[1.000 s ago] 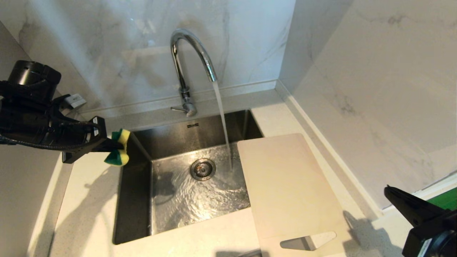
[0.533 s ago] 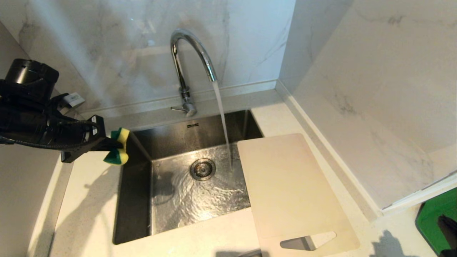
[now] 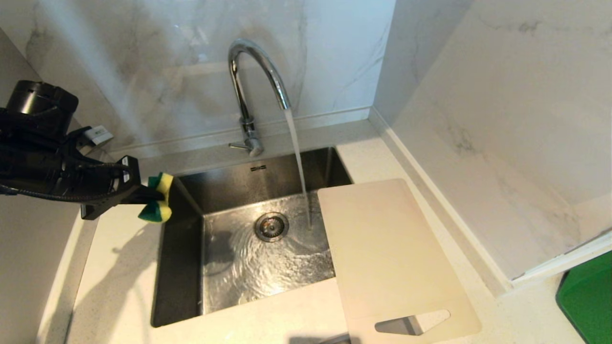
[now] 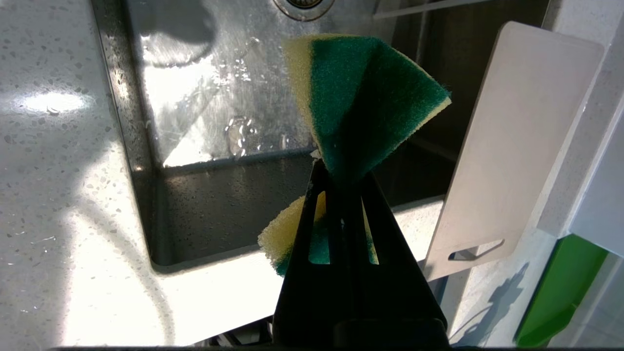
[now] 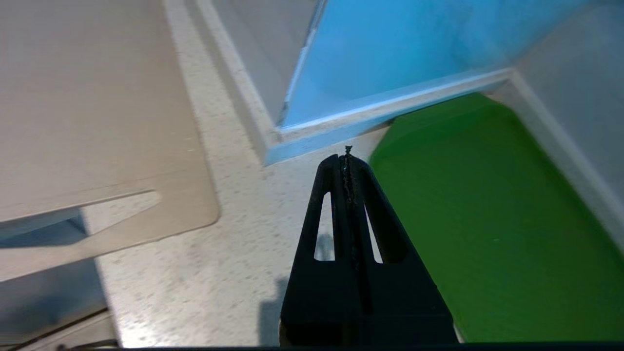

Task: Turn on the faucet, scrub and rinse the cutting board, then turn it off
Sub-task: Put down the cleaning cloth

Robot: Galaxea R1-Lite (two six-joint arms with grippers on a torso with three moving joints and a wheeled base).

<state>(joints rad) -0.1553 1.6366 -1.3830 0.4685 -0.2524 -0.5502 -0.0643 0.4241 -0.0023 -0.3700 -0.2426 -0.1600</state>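
The chrome faucet (image 3: 248, 91) arches over the steel sink (image 3: 181, 267) and a stream of water (image 3: 299, 162) runs from its spout onto the sink floor. The cream-white cutting board (image 3: 387, 253) lies flat on the counter's right side, one long edge overhanging the sink, its handle slot (image 3: 412, 324) nearest me. At the sink's left rim hovers my left gripper (image 3: 155, 196), shut on a yellow-and-green sponge (image 4: 360, 102) that bulges out on both sides of the fingers. My right gripper (image 5: 347, 158) is shut and empty, above the counter between the board (image 5: 92, 117) and a green mat (image 5: 487, 219); it is outside the head view.
The green mat (image 3: 585, 301) lies at the counter's near right corner. Marble walls close the back and right. A drain (image 3: 271, 226) sits in the wet sink floor. White speckled counter (image 3: 114, 267) borders the sink on the left and front.
My right arm has drawn back out of the head view at the lower right, uncovering the green mat. The left gripper with the sponge has hardly shifted. Water keeps running.
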